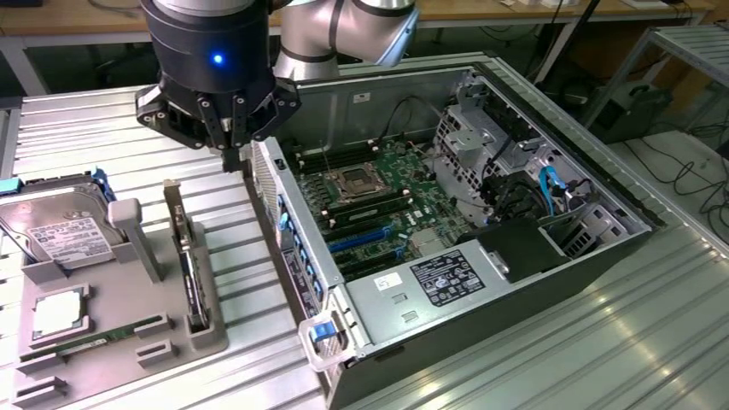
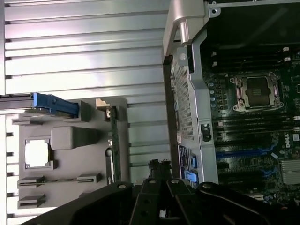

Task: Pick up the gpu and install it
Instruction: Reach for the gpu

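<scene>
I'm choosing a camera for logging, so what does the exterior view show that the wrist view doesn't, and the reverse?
Exterior view: the robot arm, the hard drive with its white label, and the power supply. Both: the perforated outer face of the case wall, the gpu standing edge-on in the gray holder, the motherboard's processor socket, and the shut pincer, holding nothing.

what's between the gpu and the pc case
Beside the gpu, the grey holder's wall, then bare ribbed table up to the pc case; exterior view.

gpu [image 1: 183,243] lower edge hidden in holder [image 1: 137,252]
</scene>
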